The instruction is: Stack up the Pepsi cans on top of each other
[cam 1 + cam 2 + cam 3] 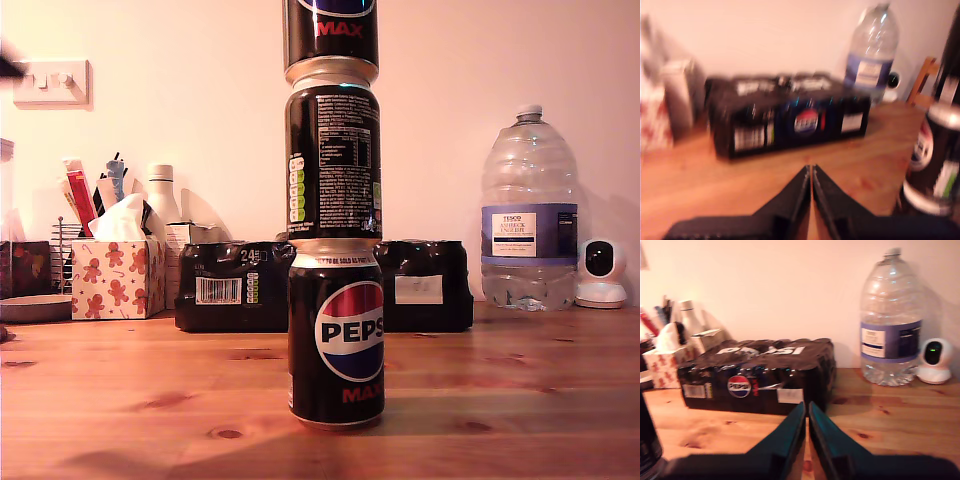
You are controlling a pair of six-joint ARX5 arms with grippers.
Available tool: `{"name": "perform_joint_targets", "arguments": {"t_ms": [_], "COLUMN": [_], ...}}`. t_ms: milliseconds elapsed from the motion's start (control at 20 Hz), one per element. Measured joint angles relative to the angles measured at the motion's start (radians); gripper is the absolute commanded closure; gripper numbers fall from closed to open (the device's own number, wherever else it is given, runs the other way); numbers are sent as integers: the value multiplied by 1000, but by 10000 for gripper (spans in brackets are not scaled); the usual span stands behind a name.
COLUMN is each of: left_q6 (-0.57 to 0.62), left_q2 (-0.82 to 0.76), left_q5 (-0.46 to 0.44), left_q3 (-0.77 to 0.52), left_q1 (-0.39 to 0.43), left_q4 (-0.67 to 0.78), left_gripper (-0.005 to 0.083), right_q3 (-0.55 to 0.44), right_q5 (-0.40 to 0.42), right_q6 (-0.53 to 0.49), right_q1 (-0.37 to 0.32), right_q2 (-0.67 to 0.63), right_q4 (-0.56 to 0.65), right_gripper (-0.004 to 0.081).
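Three black Pepsi cans stand in one upright column at the middle of the wooden table (120,400) in the exterior view. The bottom can (336,340) shows its globe logo. The middle can (334,165) shows white nutrition text. The top can (331,30) is cut off by the frame's upper edge. Only a dark gripper tip shows at the upper left edge of the exterior view. My first gripper (810,170) is shut on nothing, with the blurred can stack (935,165) off to one side and apart from it. My second gripper (806,406) is also shut and empty, and a can's dark edge (647,440) shows at the frame border.
Behind the stack lies a black shrink-wrapped Pepsi multipack (230,285). A large water bottle (529,215) and a small white camera (603,272) stand at the exterior view's right. A gingerbread-print tissue box (118,278) and a rack of utensils stand at its left.
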Motion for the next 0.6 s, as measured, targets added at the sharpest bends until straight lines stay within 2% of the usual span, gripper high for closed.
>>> {"name": "perform_joint_targets", "arguments": {"t_ms": [300, 600], "left_q6": [-9, -13], "left_q2": [-208, -221], "left_q5": [-5, -5], "left_q3": [1, 1], "left_q1": [0, 0], "left_q4": [-244, -436], "left_gripper": [792, 792], "right_q3": [0, 0], "right_q5": [-2, -1], "right_q6": [0, 0], "right_q1": [0, 0], "right_q2": [0, 0], "right_q4": [-89, -323], "right_gripper": [780, 780]}}
